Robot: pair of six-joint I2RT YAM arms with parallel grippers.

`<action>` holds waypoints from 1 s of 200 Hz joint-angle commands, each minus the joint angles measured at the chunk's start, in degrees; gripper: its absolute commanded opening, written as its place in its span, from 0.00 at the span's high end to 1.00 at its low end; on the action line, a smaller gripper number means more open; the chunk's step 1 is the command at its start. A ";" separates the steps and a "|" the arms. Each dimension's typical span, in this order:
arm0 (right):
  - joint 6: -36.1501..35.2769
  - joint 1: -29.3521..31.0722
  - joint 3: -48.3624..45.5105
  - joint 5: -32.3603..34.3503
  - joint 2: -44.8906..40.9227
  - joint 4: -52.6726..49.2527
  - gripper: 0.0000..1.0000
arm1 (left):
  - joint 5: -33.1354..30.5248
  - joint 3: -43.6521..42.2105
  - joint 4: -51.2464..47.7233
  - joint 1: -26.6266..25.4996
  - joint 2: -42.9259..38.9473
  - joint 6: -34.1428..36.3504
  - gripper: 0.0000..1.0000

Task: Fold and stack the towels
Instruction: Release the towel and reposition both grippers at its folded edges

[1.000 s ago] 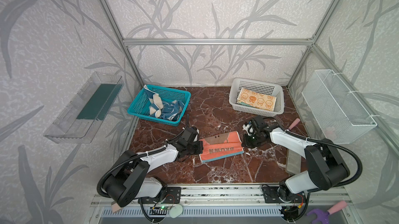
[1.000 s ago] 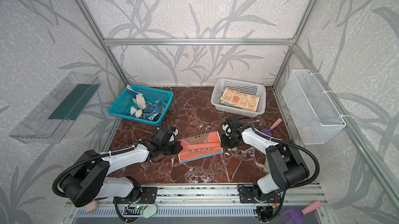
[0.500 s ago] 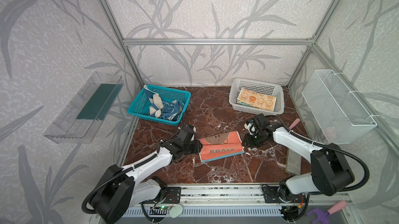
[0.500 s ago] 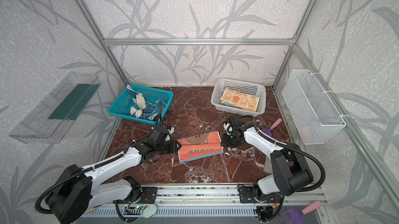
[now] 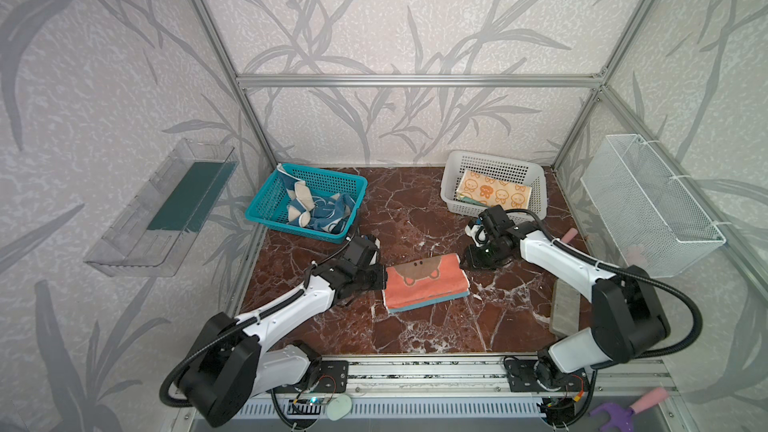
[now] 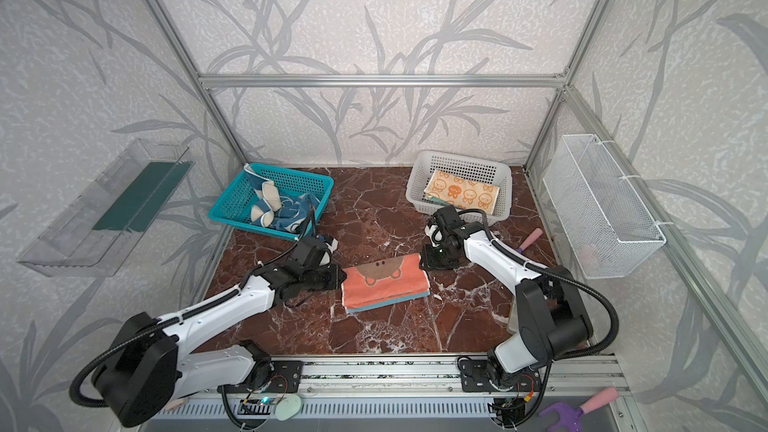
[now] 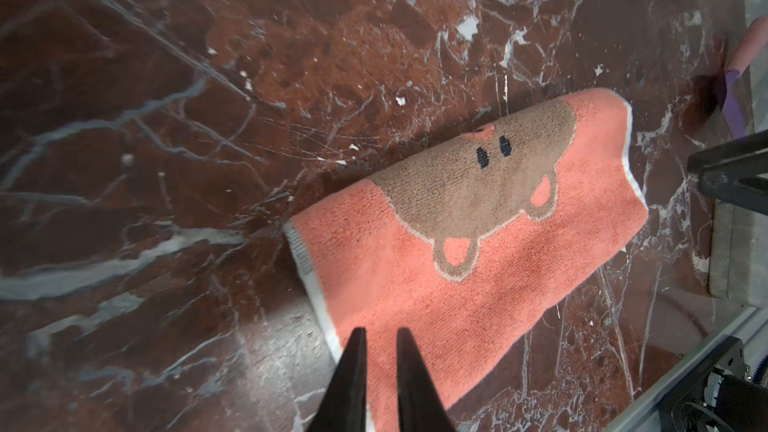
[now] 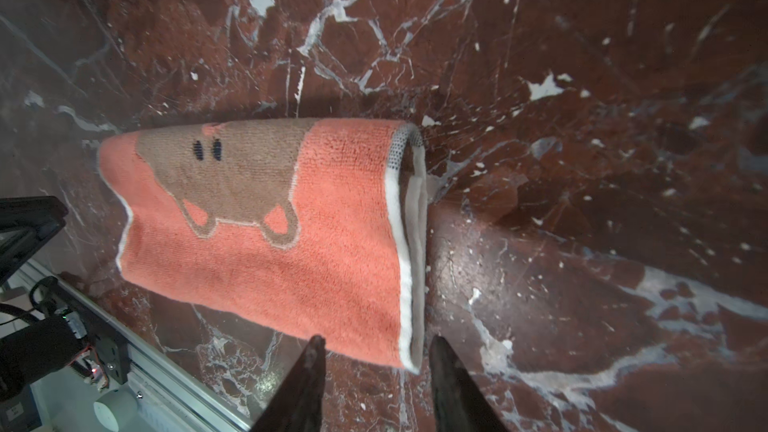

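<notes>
Slippage is the main hazard. In both top views the coral towel [image 5: 424,284] is seen folded on the marble table [image 5: 415,338], with its layers stepped along one long edge. The left gripper [image 5: 380,278] is set at the towel's left end and the right gripper [image 5: 464,261] at its far right corner.

In the left wrist view the jaws are nearly closed over the towel's end hem. Whether cloth is pinched cannot be told, and a single-layer pinch would peel the fold open.

In the right wrist view the jaws are parted and empty, astride the towel's gaping corner, where the layers could be dragged askew.
</notes>
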 commanded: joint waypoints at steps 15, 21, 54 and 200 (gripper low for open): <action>-1.38 3.11 0.23 0.59 3.58 -2.93 0.62 | -0.29 0.07 -3.08 -6.33 5.07 -1.33 0.85; -1.23 3.36 -0.63 1.15 3.79 -3.09 0.62 | -0.91 -0.76 -3.23 -7.15 5.41 -2.34 0.85; 1.52 3.87 -6.63 6.41 4.34 -3.30 0.59 | -1.66 -5.41 -1.03 -10.76 7.03 -7.28 0.87; 3.80 0.51 2.03 -0.40 4.65 -3.68 0.45 | -1.77 25.23 -6.52 -13.70 23.16 3.35 0.86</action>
